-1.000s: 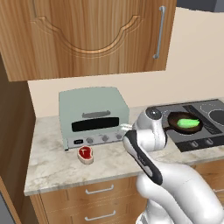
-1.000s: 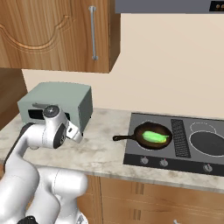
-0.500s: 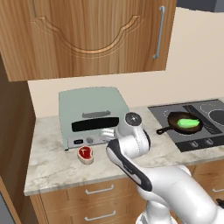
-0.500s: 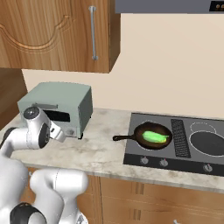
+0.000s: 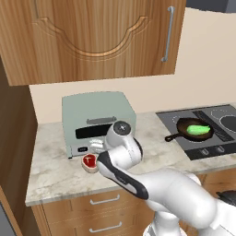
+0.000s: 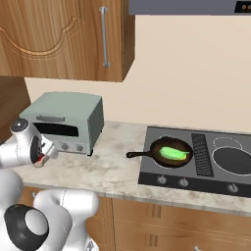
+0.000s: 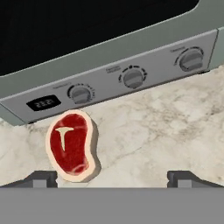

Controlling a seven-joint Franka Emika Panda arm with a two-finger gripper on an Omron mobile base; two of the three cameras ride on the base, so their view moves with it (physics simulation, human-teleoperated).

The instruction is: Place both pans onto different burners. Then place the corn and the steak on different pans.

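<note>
Fingers [image 7: 43,178] spread wide apart over one steak [image 7: 71,145] on the table [image 7: 166,131] before one toaster oven [image 5: 97,120]; I count one corn [image 6: 174,153] in one skillet [image 6: 166,153].
</note>
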